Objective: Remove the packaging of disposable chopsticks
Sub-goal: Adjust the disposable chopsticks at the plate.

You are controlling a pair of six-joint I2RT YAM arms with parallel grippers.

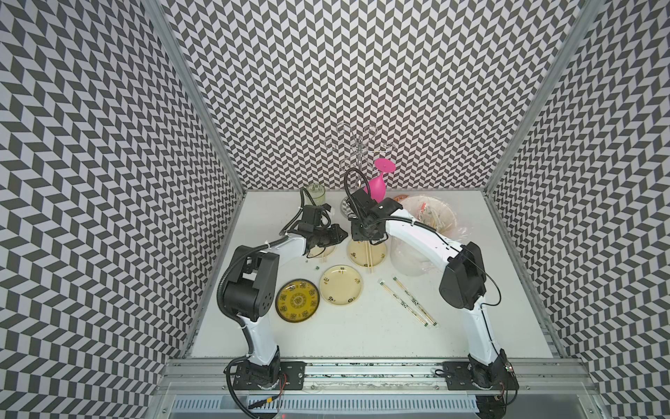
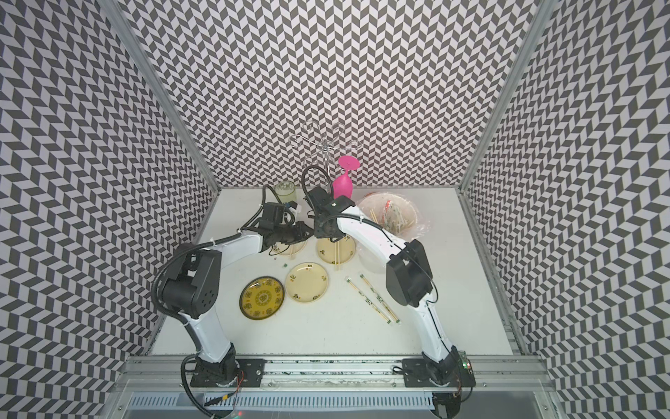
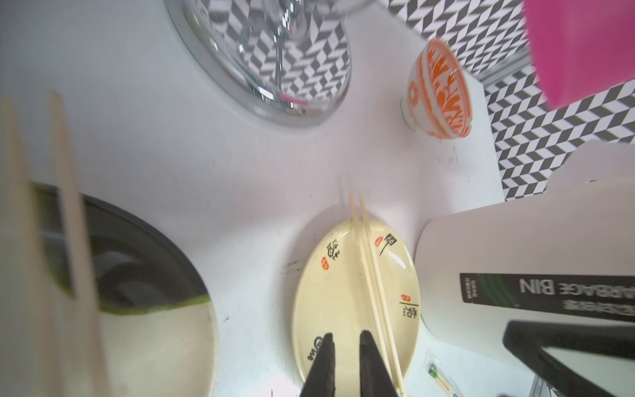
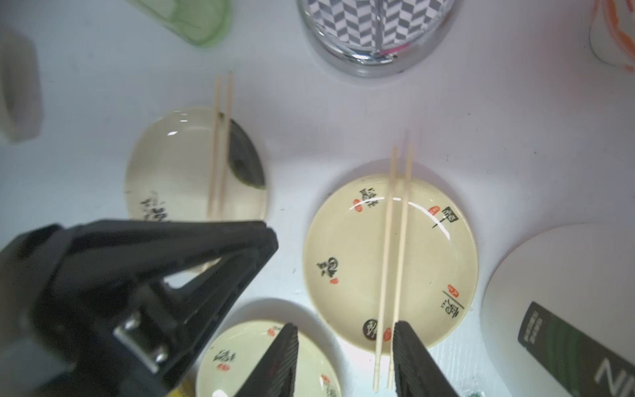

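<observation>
Place: robot lab cell
Walls: black-and-white chevron panels (image 1: 362, 72), silver aluminium frame (image 1: 202, 105)
Base: white-and-black arms (image 1: 255, 337) on grey metal rail (image 1: 373, 375)

Your top views hang high over the robot's base side, looking down and forward across the whole worktop (image 1: 326, 337) to the back wall (image 1: 362, 90); both top views share nearly everything. Your wrist views sit low and close, looking past the left end effector (image 3: 347, 337) and the right end effector (image 4: 345, 328). Both catch the same cream plate (image 3: 330, 295) up close.
</observation>
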